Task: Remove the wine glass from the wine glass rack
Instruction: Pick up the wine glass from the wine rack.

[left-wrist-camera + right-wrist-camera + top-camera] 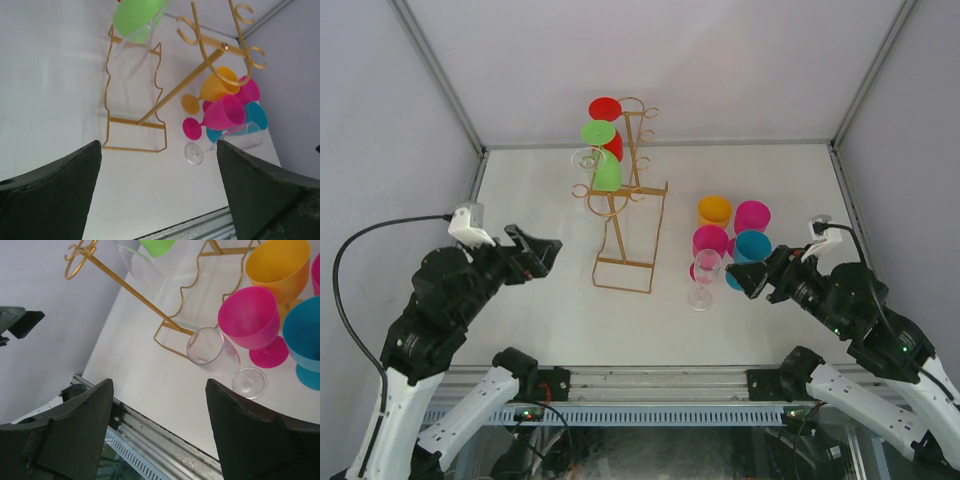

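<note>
We see the wine glass rack (620, 196) at the far middle of the table (520, 320), with red and green glasses (599, 132) and a clear glass (586, 159) hanging on its left side. Right of the rack a second clear wine glass (703, 278) stands upright, next to the coloured glasses (752, 215). The left gripper (548, 249) and the right gripper (736, 281) both hover with fingers spread, holding nothing.

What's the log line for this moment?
left hand open, empty | right hand open, empty, near clear stemmed wine glass upright on white table | gold wire rack: coloured glasses hanging
</note>
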Available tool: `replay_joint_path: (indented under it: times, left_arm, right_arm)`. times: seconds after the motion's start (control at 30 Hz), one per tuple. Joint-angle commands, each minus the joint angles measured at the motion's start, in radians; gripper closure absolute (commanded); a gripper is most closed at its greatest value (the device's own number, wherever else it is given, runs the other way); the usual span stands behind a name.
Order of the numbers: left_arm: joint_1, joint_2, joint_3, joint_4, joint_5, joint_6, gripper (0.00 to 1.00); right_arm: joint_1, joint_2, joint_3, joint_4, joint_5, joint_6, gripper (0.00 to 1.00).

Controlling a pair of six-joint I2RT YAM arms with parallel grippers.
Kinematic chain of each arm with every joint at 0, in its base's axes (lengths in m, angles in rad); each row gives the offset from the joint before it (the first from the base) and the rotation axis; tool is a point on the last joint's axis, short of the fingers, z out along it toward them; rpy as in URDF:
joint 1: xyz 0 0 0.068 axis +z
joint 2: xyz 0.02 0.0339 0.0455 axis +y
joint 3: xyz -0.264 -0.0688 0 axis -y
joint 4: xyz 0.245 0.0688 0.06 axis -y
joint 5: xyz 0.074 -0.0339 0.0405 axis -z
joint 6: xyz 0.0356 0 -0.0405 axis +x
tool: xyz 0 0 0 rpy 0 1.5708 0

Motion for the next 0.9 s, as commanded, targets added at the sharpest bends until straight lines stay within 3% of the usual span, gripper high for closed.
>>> replay_joint_path:
  times: [0.0,0.3,0.6,0.87]
  left_arm:
    - [0.138,0.142,0.125,0.041,0.202,0.013,0.00]
    - [0.342,0.355,0.181,0.286,0.452,-0.126,0.03]
    - [0.392,0.549,0.255,0.416,0.476,-0.217,0.07]
    - [0.407,0.682,0.310,0.441,0.476,-0.271,0.22]
  right_arm:
    - [-0.004,-0.041,-0.011,0.084,-0.017,0.045,0.26]
    - [-0.004,-0.063,-0.032,0.051,-0.082,0.113,0.23]
    - [-0.004,-0.095,-0.050,0.045,-0.089,0.147,0.23]
    - [-0.004,-0.084,-0.055,0.028,-0.106,0.170,0.22]
